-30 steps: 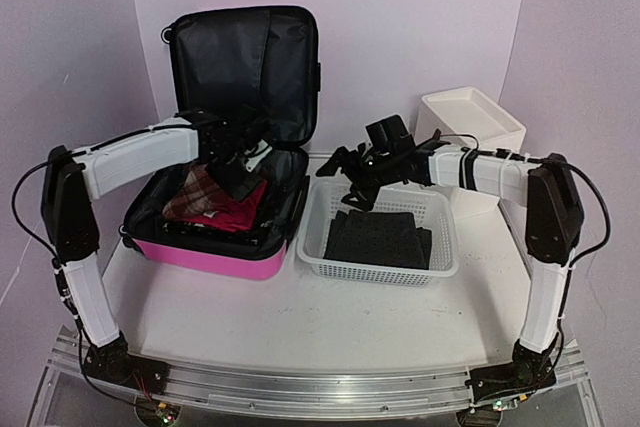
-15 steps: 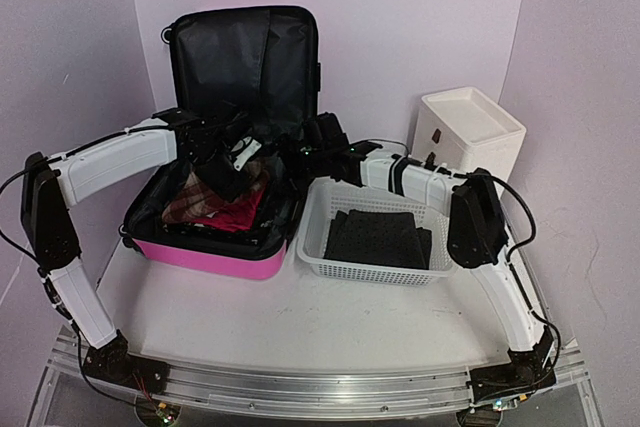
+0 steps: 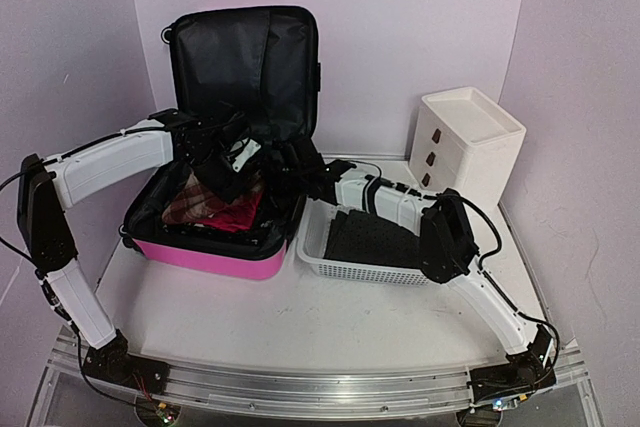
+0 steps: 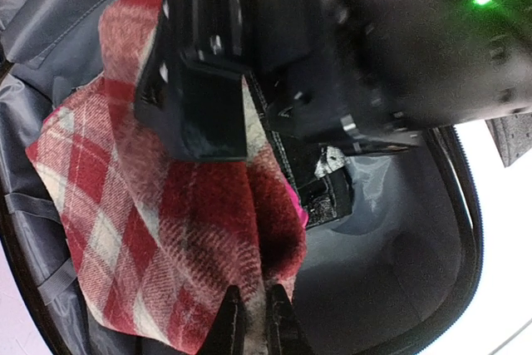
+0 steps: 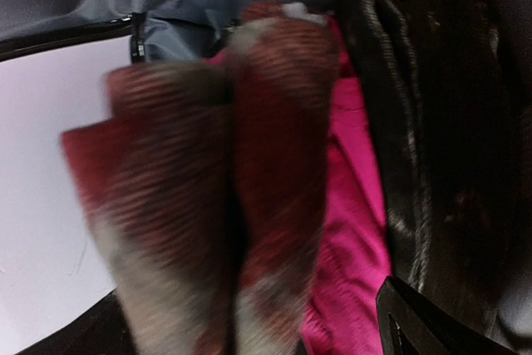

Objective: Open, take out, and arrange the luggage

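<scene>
While both arms reach into the open luggage (image 3: 215,252), the step in hand looks to be lifting the red plaid cloth (image 4: 166,230) out of it. The left tool (image 4: 253,326) is pinched tight on that cloth's edge. The right tool (image 3: 288,165) sits against the same cloth on its 3 o'clock side, but its jaws are wide open and it does not grip.

To do this well, I would have it take a firm hold before either arm rises. Then both should lift together, so the cloth clears the shell's rim without dragging the pink garment (image 5: 353,230) beneath. From there it can go toward the white basket (image 3: 350,269) at 3 o'clock, where black fabric (image 3: 375,237) lies.

The luggage sits at 10 o'clock on the tabletop (image 3: 300,327). Its hot-pink shell lies flat, its black-lined lid stands upright at 12 o'clock, and a black zip band runs along the rim.
</scene>
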Robot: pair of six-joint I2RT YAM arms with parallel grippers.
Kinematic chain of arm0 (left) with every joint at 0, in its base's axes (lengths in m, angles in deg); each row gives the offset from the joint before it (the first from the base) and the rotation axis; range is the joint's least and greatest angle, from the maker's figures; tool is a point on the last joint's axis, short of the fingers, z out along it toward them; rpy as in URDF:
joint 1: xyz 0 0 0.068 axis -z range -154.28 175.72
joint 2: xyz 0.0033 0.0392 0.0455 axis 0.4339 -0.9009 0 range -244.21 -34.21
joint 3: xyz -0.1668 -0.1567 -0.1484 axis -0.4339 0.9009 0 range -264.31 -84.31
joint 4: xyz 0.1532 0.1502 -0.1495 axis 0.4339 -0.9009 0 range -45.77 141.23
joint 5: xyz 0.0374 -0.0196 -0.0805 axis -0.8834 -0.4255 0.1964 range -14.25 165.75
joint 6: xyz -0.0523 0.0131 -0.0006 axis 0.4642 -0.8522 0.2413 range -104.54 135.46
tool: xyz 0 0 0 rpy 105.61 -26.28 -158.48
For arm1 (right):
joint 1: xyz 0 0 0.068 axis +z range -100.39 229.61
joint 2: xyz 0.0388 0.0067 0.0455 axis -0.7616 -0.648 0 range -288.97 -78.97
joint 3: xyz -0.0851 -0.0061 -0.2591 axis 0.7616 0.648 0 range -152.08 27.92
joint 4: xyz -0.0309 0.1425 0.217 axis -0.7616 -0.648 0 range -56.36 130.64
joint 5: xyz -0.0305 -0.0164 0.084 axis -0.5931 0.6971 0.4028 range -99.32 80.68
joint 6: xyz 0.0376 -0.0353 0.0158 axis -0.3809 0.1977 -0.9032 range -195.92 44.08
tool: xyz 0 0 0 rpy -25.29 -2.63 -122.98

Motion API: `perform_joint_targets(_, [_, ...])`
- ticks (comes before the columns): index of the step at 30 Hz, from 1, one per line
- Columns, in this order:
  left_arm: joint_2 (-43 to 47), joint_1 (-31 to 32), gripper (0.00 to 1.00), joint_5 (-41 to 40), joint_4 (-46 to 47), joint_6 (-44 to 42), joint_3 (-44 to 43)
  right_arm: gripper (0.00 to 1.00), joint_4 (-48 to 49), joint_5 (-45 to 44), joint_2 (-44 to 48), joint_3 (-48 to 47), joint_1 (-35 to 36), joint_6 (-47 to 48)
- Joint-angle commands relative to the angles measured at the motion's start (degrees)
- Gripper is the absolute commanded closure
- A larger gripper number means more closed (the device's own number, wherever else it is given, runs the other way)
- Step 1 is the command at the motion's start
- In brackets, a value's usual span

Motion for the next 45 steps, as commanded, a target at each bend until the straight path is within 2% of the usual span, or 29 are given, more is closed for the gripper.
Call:
perform_joint_targets(1, [3.73,0.3,1.0,3.15,1.76,-0.26,-0.52,0.04,0.59,-3.14,-2.42,-4.25,0.24,1.97])
perform_joint_targets(4, [4.14,0.3,1.0,4.71,1.81,0.28,0.17,0.09,2.11,-5.81,-4.21,-6.22,0.24,3.62])
perform_joint_targets(9, [4.98,0.18,1.0,5.03,1.7,1.31,1.04,0.25,5.76,-7.51,-9.26,-12.45,0.26,3.29])
perform_joint_targets(12, [5.87,0.22,1.0,6.32,1.78,0.76,1.43,0.27,7.65,-8.3,-8.86,-9.88,0.16,2.47])
perform_joint_targets(16, [6.45,0.21,1.0,8.23,1.79,0.81,2.36,0.4,8.06,-9.45,-9.45,-10.79,0.12,4.16])
perform_joint_targets(19, [6.88,0.21,1.0,8.81,1.78,0.87,2.67,0.7,9.43,-9.14,-10.24,-12.7,0.1,5.56])
perform_joint_targets(21, [7.68,0.17,0.92,9.03,1.59,1.34,2.88,0.94,9.67,-8.37,-9.7,-13.52,0.1,7.84])
perform_joint_targets(22, [8.65,0.14,0.85,9.39,1.61,1.8,3.13,0.99,9.31,-7.92,-8.79,-13.6,0.05,9.39])
perform_joint_targets(24, [11.29,-0.03,0.66,11.66,1.6,3.13,3.85,1.0,8.61,-7.25,-5.55,-11.36,0.03,12.65])
perform_joint_targets(25, [13.01,-0.05,0.6,12.33,1.64,3.97,4.17,1.0,8.49,-6.79,-3.53,-10.01,0.07,14.11])
perform_joint_targets(30, [23.57,-0.18,0.38,13.82,1.74,9.38,6.74,1.0,1.97,-3.96,3.96,-7.75,0.07,21.5])
perform_joint_targets(35, [32.12,-0.23,0.34,13.55,2.9,12.88,11.66,1.0,-2.11,-0.63,9.48,-3.82,0.1,26.17])
perform_joint_targets(39, [35.52,-0.23,0.34,12.63,3.46,14.76,15.25,1.0,-7.44,-0.64,13.16,-1.33,0.04,28.55])
perform_joint_targets(45, [38.07,-0.23,0.34,13.15,3.57,16.23,18.91,1.0,-7.9,-2.68,25.91,16.23,-1.64,27.34])
